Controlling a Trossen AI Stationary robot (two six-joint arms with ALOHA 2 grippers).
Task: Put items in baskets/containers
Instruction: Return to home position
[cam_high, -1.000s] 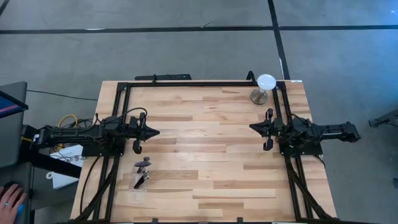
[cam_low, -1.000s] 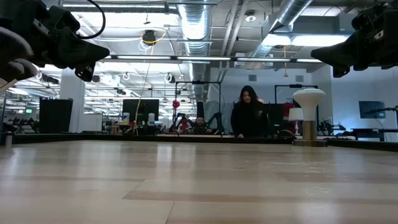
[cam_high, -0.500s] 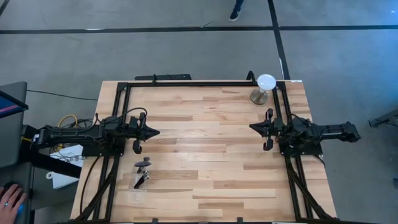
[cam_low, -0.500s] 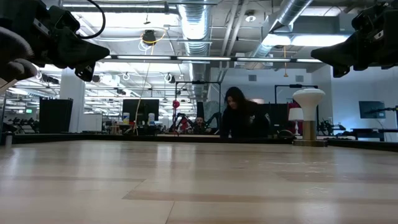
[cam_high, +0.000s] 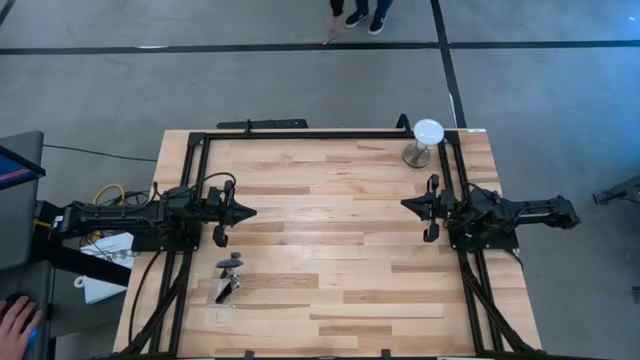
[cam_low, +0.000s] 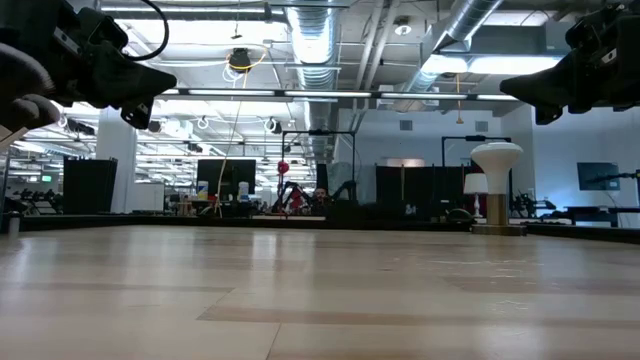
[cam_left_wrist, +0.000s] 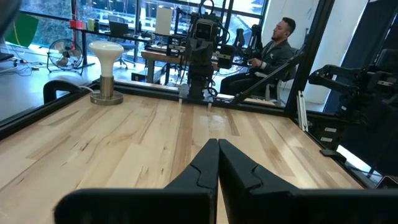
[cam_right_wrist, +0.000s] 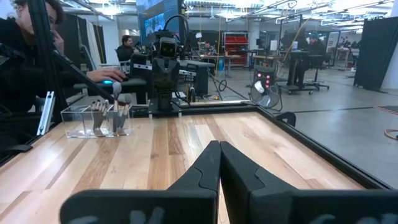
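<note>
- The clear tray (cam_high: 228, 282) sits on the table (cam_high: 330, 260). In the high view it is at about 6 o'clock from the left gripper (cam_high: 248, 212), near it but not touching. From the right gripper (cam_high: 406, 204) it lies at about 8 o'clock, well apart.
- The brushes (cam_right_wrist: 99, 114) stand bunched inside the tray, leaning on its walls.
- Both grippers are clenched on nothing. Each wrist view shows that arm's two dark fingers pressed together, tips meeting, over bare wood.
- In the high view the left gripper is at the table's 9 o'clock side and the right at its 3 o'clock side, pointing at each other across open wood.
- The right wrist view shows the tray's see-through walls with the brushes in it. The high view gives only a few dark streaks there. The low view shows dark brush heads at its left edge, and the left wrist view shows neither tray nor brushes.
- The left wrist view shows a lamp with a white bulb on a metal base. In the high view it stands at about 12 o'clock from the right gripper, by the far edge.
- Count: one tray, two arms, one lamp. There are several brushes, overlapping too much to count.
- Beyond the table, a person (cam_left_wrist: 277, 46) sits in the left wrist view. A hand (cam_high: 15, 322) shows off the table at the high view's 8 o'clock corner.
</note>
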